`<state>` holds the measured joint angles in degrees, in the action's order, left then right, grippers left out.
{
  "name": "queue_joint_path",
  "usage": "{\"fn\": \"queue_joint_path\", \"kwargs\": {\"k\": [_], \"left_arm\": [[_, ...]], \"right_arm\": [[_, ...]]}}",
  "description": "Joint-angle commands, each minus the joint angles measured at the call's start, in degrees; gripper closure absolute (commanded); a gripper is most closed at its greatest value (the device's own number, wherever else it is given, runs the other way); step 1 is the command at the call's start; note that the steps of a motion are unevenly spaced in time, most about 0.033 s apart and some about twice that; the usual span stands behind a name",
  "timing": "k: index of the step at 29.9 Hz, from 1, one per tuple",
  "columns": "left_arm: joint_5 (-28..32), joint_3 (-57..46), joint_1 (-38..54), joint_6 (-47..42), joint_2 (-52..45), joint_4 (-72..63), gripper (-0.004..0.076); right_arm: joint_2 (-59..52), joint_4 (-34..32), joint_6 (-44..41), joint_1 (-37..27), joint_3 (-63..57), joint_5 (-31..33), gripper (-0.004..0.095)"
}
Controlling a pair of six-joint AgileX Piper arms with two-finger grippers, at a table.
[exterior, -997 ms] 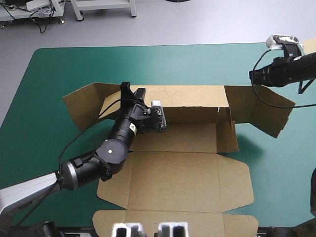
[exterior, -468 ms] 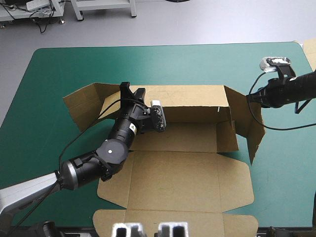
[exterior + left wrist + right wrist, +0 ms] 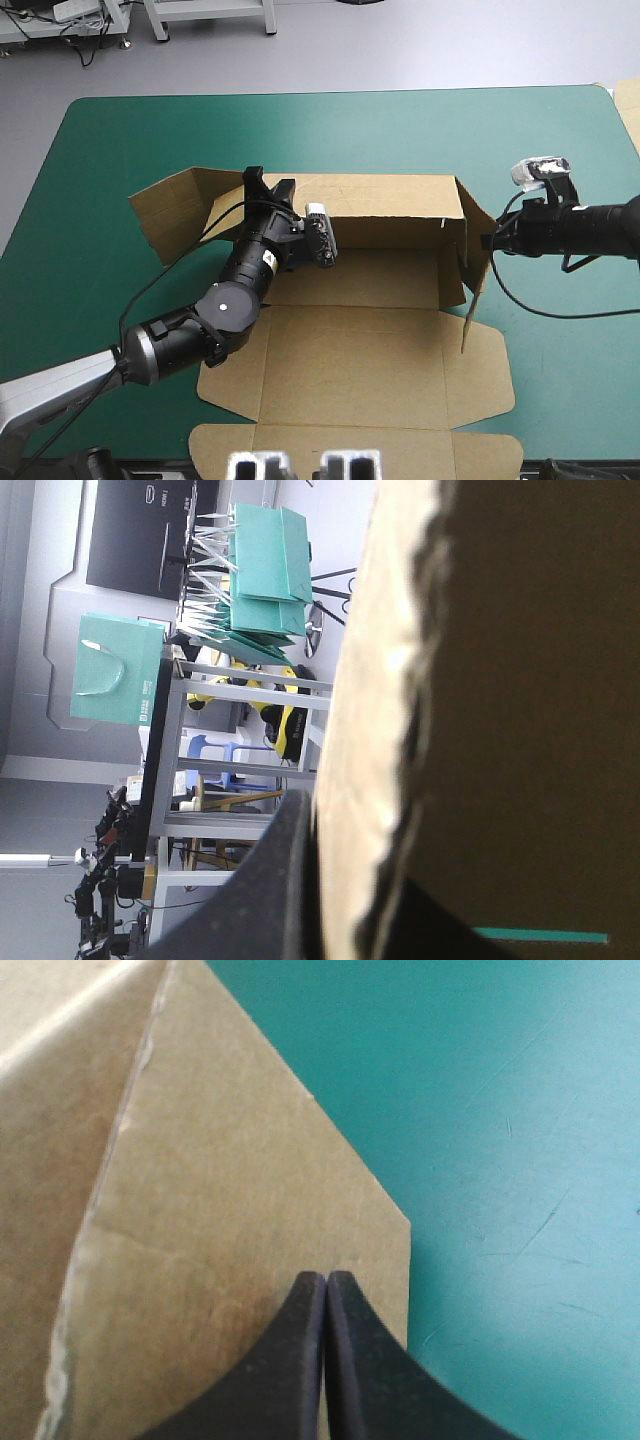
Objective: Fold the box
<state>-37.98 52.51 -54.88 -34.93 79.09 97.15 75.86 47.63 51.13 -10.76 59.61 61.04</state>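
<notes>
The brown box (image 3: 370,350) lies open on the teal-green cover, its back wall (image 3: 380,205) raised. My left gripper (image 3: 268,188) is shut on the top edge of that wall near its left end. In the left wrist view one black finger (image 3: 275,890) lies against the board's pale edge (image 3: 375,710). My right gripper (image 3: 487,243) is shut, its tip pressed against the outer face of the right end flap (image 3: 476,285), which stands upright. In the right wrist view the joined fingers (image 3: 327,1285) touch that flap (image 3: 220,1220).
The left end flap (image 3: 165,215) leans outward on the cover. The lid panel and its front flaps (image 3: 350,445) reach the table's front edge. Bare teal-green cover (image 3: 120,150) lies beyond and beside the box. A strip of pale board (image 3: 630,95) shows at the far right corner.
My right gripper has come down and left toward the box, swinging the right end flap from lying outward to standing upright. The left arm has not moved.
</notes>
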Motion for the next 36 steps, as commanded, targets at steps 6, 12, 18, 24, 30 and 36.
{"fn": "queue_joint_path", "kwargs": {"k": [6, 12, 18, 24, 30, 36], "left_arm": [[-1.69, 1.63, -0.24, -1.74, -2.21, 2.73, 0.0732], [0.87, 1.63, -0.24, -1.74, -2.21, 0.76, 0.0732], [0.87, 1.63, -0.24, -1.49, -2.11, 0.76, 0.0732], [0.77, 1.51, -0.24, 2.74, -0.37, 0.76, 0.0732], [0.22, 1.41, -0.24, 4.53, 1.84, 0.88, 0.0732], [-0.03, 1.41, -0.24, 4.42, 2.24, 0.88, 0.0732]], "right_arm": [[-8.99, 13.08, 17.04, -0.08, -13.63, -9.27, 0.0921], [-11.35, 23.67, 30.58, -0.08, -21.14, -11.86, 0.0921], [-11.61, 26.34, 31.05, -0.08, -21.98, -13.85, 0.0921], [-11.61, 27.85, 29.39, -0.08, -21.86, -13.59, 0.0921], [-11.61, 28.06, 26.55, -0.08, -21.86, -11.89, 0.0921], [-11.61, 26.13, 27.62, -0.08, -21.86, -11.87, 0.0921]]}}
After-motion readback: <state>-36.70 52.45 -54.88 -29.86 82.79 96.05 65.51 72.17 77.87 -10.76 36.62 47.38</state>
